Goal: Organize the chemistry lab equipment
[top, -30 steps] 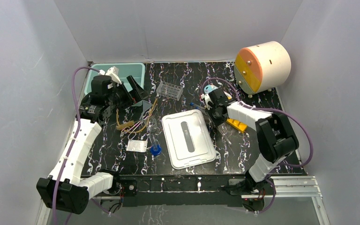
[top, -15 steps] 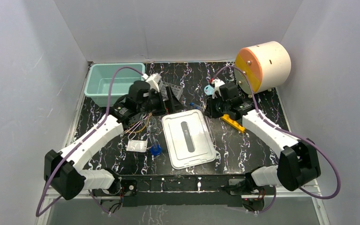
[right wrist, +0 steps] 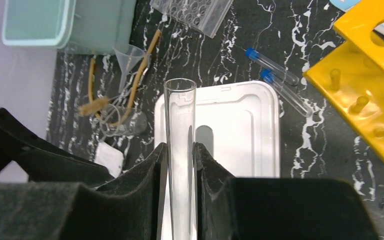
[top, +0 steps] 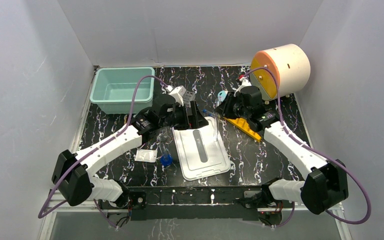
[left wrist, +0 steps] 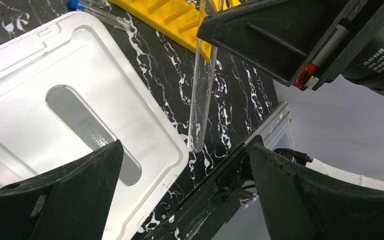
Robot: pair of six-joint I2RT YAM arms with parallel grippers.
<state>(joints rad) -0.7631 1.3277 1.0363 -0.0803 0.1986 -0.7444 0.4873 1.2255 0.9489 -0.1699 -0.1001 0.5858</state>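
Right wrist: 1 tube (right wrist: 180, 130) gripped, 2 blue-capped tubes (right wrist: 274, 66).

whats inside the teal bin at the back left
Nothing shows inside the teal bin; its floor looks bare from the top view. The purple cable crosses its right side and covers a thin strip there.

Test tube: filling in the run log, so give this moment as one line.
right end effector: shut on test tube | left end effector: open, empty | yellow rack: tube not yet in it
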